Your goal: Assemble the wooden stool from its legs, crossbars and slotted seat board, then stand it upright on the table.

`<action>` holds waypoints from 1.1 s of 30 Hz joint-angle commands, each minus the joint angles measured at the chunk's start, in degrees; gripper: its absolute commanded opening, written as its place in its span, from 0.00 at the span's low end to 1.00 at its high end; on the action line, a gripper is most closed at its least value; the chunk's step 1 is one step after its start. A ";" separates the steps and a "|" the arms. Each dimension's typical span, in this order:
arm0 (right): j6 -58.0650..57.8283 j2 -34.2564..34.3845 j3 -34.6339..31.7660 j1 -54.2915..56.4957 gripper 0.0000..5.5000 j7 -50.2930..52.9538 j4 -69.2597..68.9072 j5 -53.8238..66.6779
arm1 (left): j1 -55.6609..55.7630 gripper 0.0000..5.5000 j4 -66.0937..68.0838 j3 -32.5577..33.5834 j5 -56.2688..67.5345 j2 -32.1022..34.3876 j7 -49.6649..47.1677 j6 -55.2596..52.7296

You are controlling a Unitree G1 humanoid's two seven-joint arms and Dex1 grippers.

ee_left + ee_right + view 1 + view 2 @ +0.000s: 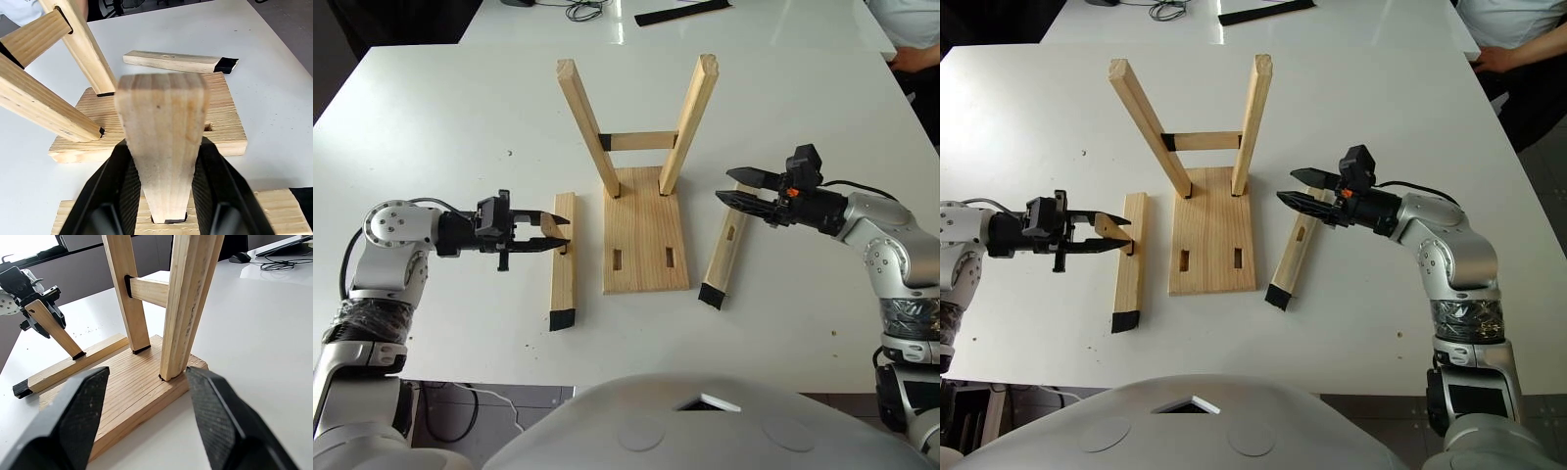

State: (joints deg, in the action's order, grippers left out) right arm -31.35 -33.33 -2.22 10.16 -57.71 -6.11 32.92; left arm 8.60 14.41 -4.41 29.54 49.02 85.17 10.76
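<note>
The left gripper is clamped on a short crossbar whose lower end sits tilted in the slot of the left loose leg, lying flat alongside the left edge of the seat board. Across the board, the right gripper hovers, jaws apart, over the right loose leg, which slants toward the board

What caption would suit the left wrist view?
Left gripper holds a crossbar in a lying leg's slot, seat board beyond.

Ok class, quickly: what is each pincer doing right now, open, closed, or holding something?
Left pincer: closed on a short crossbar.
Right pincer: open, holding nothing.
</note>
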 commanded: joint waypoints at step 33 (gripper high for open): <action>-0.07 6.86 -1.19 -7.11 0.52 8.39 -3.64 1.05 | 2.57 0.49 -1.47 2.75 -6.56 -1.32 -8.57 -13.60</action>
State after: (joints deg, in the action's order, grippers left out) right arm -31.18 -26.91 -2.84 4.04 -50.39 -8.53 33.63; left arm 12.07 15.80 -2.50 22.55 46.55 76.24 -1.09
